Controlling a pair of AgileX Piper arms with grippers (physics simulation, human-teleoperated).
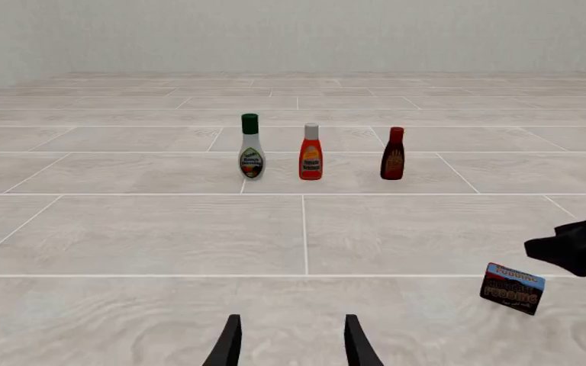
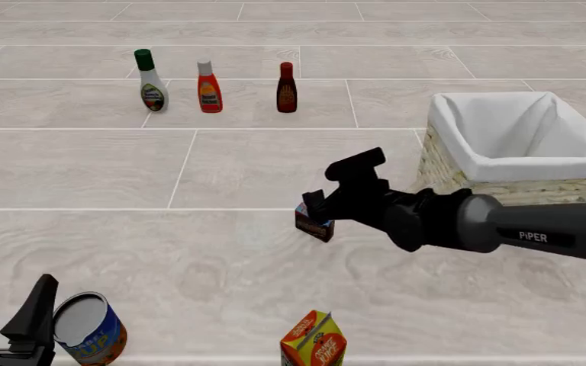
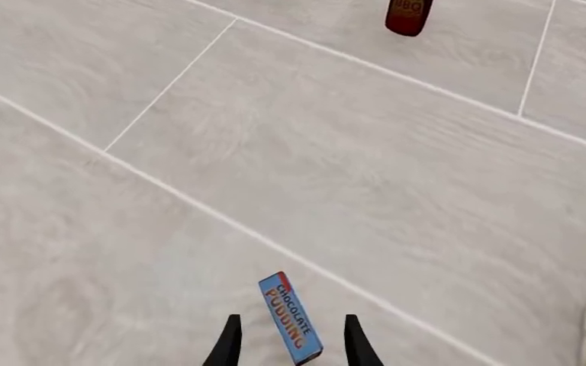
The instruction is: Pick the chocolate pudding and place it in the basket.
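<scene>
The chocolate pudding [image 3: 290, 316] is a small blue carton with red lettering, resting on the tiled table between the fingers of my right gripper [image 3: 291, 345]. That gripper is open, with a gap showing on each side of the carton. In the front view the right gripper [image 2: 317, 210] hovers just over the pudding [image 2: 311, 223], near the middle of the table. The left wrist view shows the pudding [image 1: 512, 288] below the right arm's dark tip. The basket [image 2: 445, 145], pale wicker with a white lining, stands to the right of the pudding and further back. My left gripper [image 2: 6, 296] is open at the near left with nothing in it.
Three bottles stand in a row at the back: a green-capped white one [image 2: 152, 81], a red one [image 2: 208, 87] and a dark brown one [image 2: 287, 88]. A blue tin can [image 2: 89, 329] sits beside the left gripper. An orange juice carton [image 2: 313, 341] stands at the front edge.
</scene>
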